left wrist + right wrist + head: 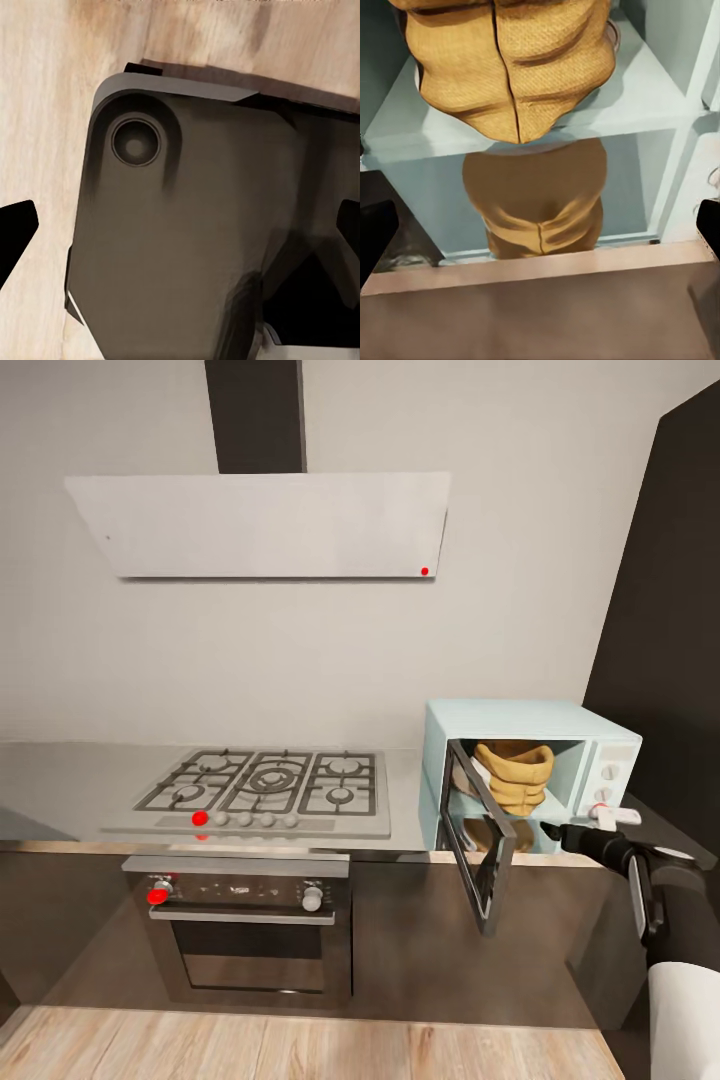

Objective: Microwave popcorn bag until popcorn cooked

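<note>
The pale blue microwave point(600, 745) stands on the grey countertop point(70, 780) at the right of the kitchen. Its glass door point(482, 850) hangs wide open toward me. The tan-orange popcorn bag point(515, 775) sits upright inside the cavity, and in the right wrist view the popcorn bag point(510, 67) is just ahead, mirrored in the glossy sill below it. My right gripper point(562, 834) hovers in front of the opening, below the bag, open with nothing between its fingers point(375, 244). My left gripper point(180, 232) is open over the robot's dark base. The popcorn is out of the left wrist view.
A steel gas hob point(265, 785) lies left of the microwave, with a black oven point(245, 935) below it and a flat white hood point(260, 525) above. A tall dark cabinet point(670, 610) stands close on the microwave's right. Wooden floor point(300, 1045) runs along the cabinet fronts.
</note>
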You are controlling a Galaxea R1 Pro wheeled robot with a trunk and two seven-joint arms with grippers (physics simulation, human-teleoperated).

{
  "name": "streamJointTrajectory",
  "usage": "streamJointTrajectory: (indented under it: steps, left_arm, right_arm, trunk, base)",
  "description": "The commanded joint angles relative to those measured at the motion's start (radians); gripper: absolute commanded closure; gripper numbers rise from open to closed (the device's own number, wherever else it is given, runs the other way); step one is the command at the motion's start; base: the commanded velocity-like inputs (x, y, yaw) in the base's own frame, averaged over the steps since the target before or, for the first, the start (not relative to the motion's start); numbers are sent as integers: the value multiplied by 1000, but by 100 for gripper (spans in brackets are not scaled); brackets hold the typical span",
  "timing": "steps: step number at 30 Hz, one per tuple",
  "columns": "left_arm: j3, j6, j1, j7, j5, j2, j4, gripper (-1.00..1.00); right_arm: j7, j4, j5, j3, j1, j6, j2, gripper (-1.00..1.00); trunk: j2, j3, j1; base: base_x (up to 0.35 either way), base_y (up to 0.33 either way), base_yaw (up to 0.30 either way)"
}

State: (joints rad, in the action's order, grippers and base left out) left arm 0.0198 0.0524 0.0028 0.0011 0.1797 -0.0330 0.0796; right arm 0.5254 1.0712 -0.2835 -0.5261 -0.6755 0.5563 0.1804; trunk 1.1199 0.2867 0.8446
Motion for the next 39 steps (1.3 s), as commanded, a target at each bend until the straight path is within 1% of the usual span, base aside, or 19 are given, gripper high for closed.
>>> streamJointTrajectory:
  steps: [1,3,4,7,9,11,17,35,39]
  left_arm:
    - [2,1,0,0,6,0,2,-100]
    - [2,1,0,0,6,0,1,-100]
    - [2,1,0,0,6,0,1,-100]
    - [2,1,0,-1,6,0,1,-100]
    - [2,1,0,-1,6,0,1,-100]
    - [1,1,0,-1,6,0,2,-100]
    - [-1,1,0,-1,5,1,1,-100]
    - [-1,1,0,-1,6,2,0,-100]
    - [-1,1,0,-1,6,2,0,-100]
  right_arm:
    - [10,2,-10,-3,-1,-12,-1,-100]
    - [10,-1,-5,-3,-1,-43,-7,-100]
    - [12,-3,-2,-3,-1,-62,-18,-100]
    - [15,-3,3,-4,-1,-155,-72,-100]
    - [15,-4,3,-4,-1,-192,-88,-100]
    - [15,-9,4,-3,-1,-221,-99,-100]
    - [10,-53,-5,-3,-1,-228,-101,-100]
    - [7,-57,-1,-5,-1,-230,-99,-100]
    - [8,-57,1,-5,-1,-246,-99,-100]
  trunk:
    - [1,1,0]
    - [1,1,0]
    - [1,1,0]
    - [1,1,0]
    - [1,1,0]
    - [1,1,0]
    - [1,1,0]
    - [1,1,0]
    - [1,1,0]
  base:
    - [0,0,0]
    - [0,0,0]
    - [0,0,0]
    - [0,0,0]
    - [0,0,0]
    - [0,0,0]
    - [68,0,0]
    - [246,0,0]
    - [241,0,0]
